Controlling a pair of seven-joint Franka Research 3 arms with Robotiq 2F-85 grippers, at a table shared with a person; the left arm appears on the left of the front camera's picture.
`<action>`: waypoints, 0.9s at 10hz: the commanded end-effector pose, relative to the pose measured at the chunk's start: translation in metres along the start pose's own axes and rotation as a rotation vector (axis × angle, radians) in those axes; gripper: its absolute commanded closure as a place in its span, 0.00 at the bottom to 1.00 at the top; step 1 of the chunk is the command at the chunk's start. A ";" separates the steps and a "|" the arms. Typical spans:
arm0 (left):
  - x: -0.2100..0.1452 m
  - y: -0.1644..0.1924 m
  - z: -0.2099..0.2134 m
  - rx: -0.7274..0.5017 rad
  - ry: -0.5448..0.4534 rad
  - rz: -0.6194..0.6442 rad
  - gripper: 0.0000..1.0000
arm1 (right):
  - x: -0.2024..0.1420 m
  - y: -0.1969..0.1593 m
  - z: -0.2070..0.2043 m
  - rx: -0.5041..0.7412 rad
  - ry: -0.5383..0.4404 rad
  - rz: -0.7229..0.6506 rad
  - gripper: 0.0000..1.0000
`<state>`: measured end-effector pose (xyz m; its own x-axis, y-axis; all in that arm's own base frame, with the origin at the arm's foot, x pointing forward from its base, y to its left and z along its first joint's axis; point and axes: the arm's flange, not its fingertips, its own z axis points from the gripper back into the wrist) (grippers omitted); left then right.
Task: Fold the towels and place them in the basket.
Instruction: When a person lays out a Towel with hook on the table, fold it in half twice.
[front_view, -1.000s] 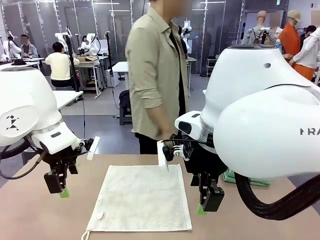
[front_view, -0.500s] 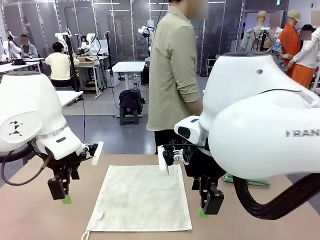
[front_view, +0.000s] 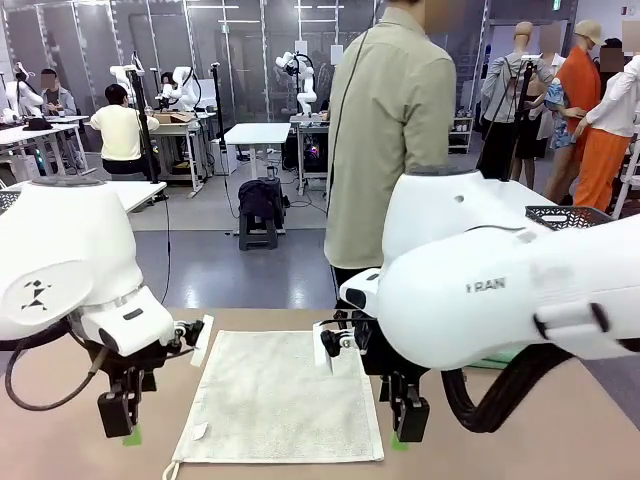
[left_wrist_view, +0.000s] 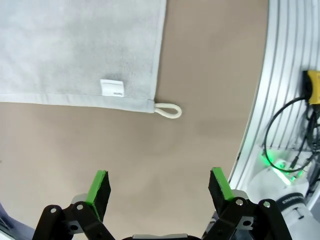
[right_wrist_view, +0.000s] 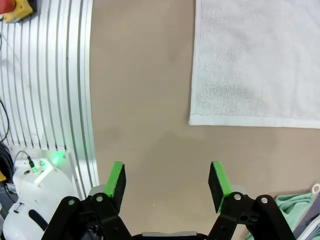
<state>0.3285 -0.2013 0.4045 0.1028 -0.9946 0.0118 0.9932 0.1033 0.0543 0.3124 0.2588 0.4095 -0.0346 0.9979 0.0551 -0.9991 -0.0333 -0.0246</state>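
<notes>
A cream-white towel lies spread flat in the middle of the table, with a small white loop and a white label at its near left corner. My left gripper hangs open over bare table just left of that corner, and nothing is between its green pads. My right gripper stands open beside the towel's near right corner, also holding nothing. A mint green towel peeks in at the right wrist view's lower right. The dark grey mesh basket shows at the far right, behind my right arm.
A person in a beige shirt stands at the far side of the table, turned away. My ribbed metal base runs close behind both grippers. Brown tabletop lies bare to the left of the towel.
Both arms have dropped lower and nearer the table's front edge, jaws unchanged. The person has stepped to the right. The basket has come into sight above my right arm.
</notes>
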 end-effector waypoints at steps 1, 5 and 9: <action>0.007 -0.018 -0.012 0.053 0.041 0.012 0.00 | 0.005 -0.010 -0.014 -0.010 -0.020 0.037 0.16; 0.017 -0.031 -0.031 0.110 0.006 -0.021 0.00 | 0.007 -0.010 -0.037 -0.004 -0.010 -0.001 0.16; 0.017 -0.035 -0.061 0.117 -0.025 -0.117 0.00 | 0.005 -0.013 -0.053 -0.020 -0.007 -0.011 0.16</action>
<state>0.3247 -0.2446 0.3719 0.0203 -0.9996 0.0180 0.9908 0.0225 0.1337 0.3268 0.2642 0.3664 -0.0312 0.9981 0.0533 -0.9992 -0.0299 -0.0253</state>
